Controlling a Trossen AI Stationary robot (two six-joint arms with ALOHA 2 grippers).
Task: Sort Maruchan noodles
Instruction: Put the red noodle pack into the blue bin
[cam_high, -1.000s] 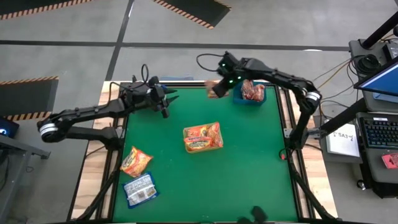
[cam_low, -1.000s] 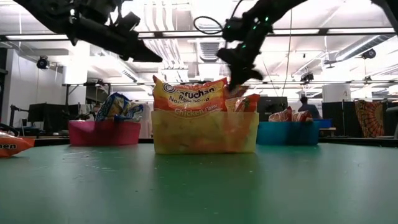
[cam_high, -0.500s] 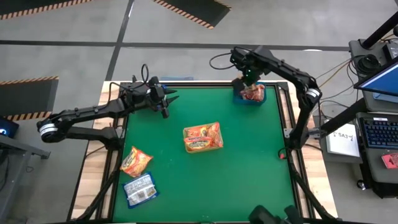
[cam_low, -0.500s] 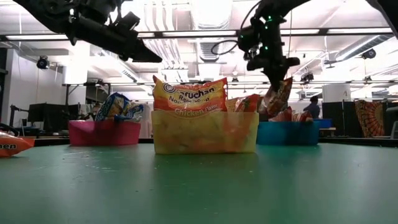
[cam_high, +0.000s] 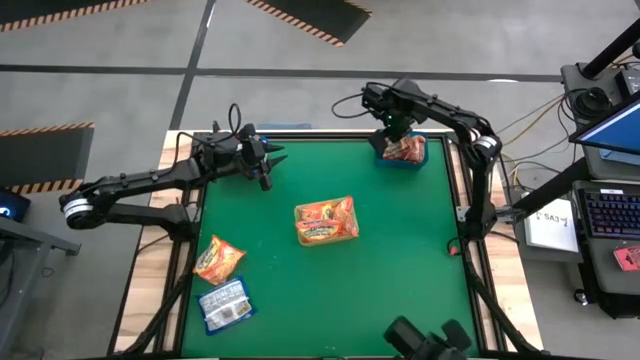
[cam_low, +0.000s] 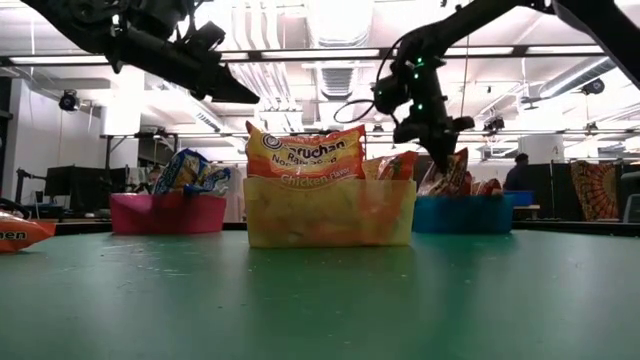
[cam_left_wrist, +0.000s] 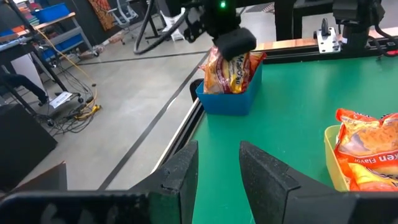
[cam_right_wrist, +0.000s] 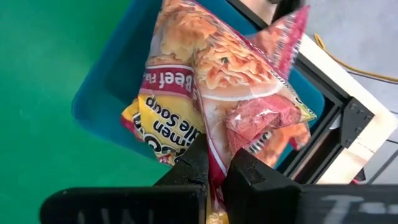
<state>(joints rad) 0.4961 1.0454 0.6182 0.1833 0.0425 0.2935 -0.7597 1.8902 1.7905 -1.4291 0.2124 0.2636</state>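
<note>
My right gripper (cam_high: 393, 130) points down over the blue bin (cam_high: 403, 152) at the table's far right and is shut on a red noodle packet (cam_right_wrist: 242, 93), which hangs into the bin among other red packets (cam_left_wrist: 231, 70). My left gripper (cam_high: 275, 157) hovers open and empty at the far left, above the table. A yellow bin (cam_high: 326, 222) at the table's middle holds orange packets. An orange packet (cam_high: 219, 259) and a blue-and-silver packet (cam_high: 226, 304) lie flat on the mat at the near left. My right gripper pinches the red packet's upper edge (cam_right_wrist: 214, 149) between its two fingers, which come from above and point down. The packet hangs below the fingers (cam_low: 447, 172), with its lower part down inside the blue bin against the packets there.
A pink bin (cam_low: 167, 213) with blue-and-silver packets stands at the far left, below my left arm. The green mat (cam_high: 400, 270) is bare on its right and near-middle parts. Table frame rails (cam_high: 462, 200) run along the edges.
My right gripper has carried the red packet from left of the blue bin toward the table's right edge, over the bin. It has tipped from slanting to pointing down and has sunk. The packet now hangs into the bin.
</note>
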